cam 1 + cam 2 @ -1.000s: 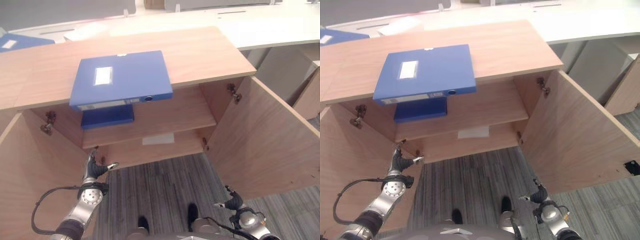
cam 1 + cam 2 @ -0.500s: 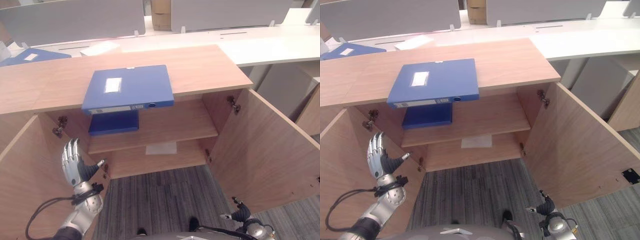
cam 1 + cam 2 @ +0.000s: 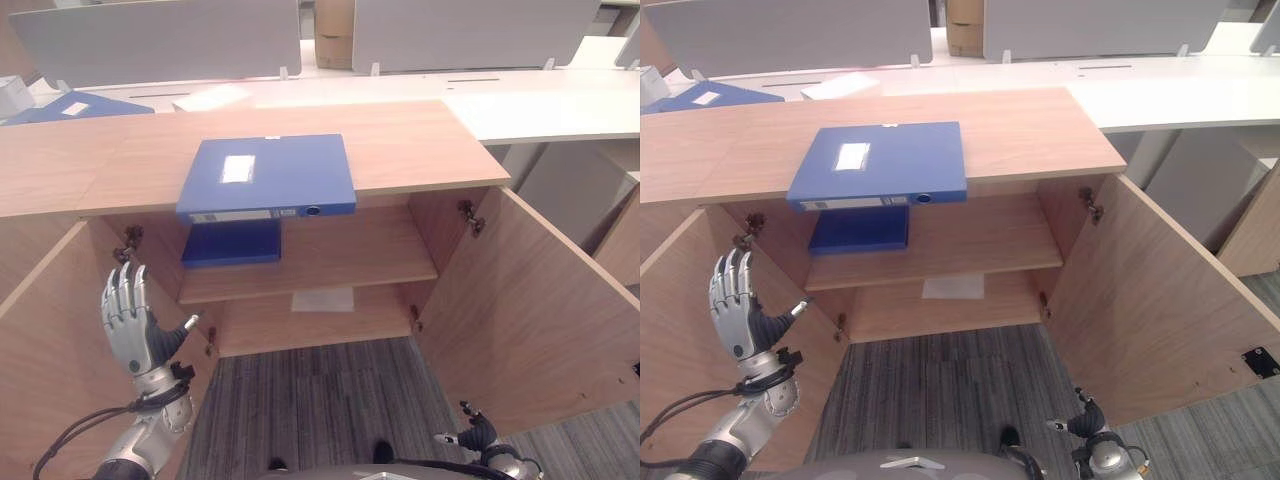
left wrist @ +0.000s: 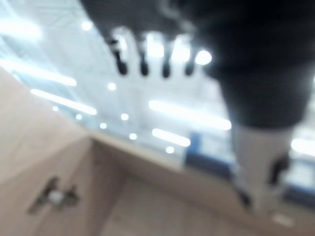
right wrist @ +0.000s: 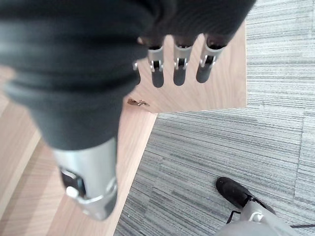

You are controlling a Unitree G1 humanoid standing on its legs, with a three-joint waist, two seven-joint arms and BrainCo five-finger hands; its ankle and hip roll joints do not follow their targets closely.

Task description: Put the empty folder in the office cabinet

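Blue folder (image 3: 268,176) flat atop open wooden cabinet (image 3: 420,150), overhanging front edge

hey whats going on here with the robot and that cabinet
Nothing is being held yet. The blue folder lies flat on top of the open cabinet, and another blue folder lies on the upper shelf inside. The left hand is raised, open, by the left door; the right hand hangs low near the floor.
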